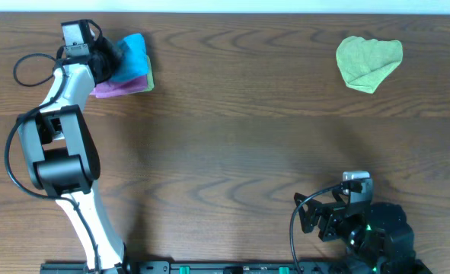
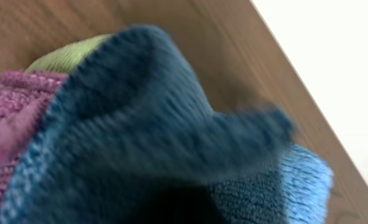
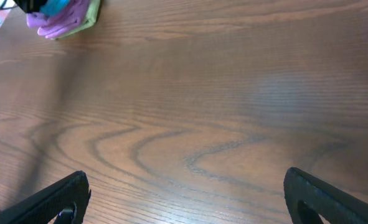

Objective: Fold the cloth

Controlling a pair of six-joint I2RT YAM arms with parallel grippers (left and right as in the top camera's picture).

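The sky-blue cloth [image 1: 137,52] lies bunched on top of a small pile at the table's far left. My left gripper [image 1: 109,59] is down on its left side. In the left wrist view the cloth [image 2: 171,124] fills about half the frame, rises up close to the camera and hides the fingers; the gripper looks shut on it. My right gripper [image 3: 190,205] is wide open and empty, well above bare table at the near right, and shows in the overhead view [image 1: 320,217]. From there the cloth [image 3: 53,5] shows far off at the top left.
Under the blue cloth lie a pink-purple cloth [image 1: 122,86] [image 2: 9,112] and a lime-green one [image 2: 65,56]. Another lime-green cloth [image 1: 369,62] lies crumpled at the far right. The table's far edge [image 2: 308,93] runs close behind the pile.
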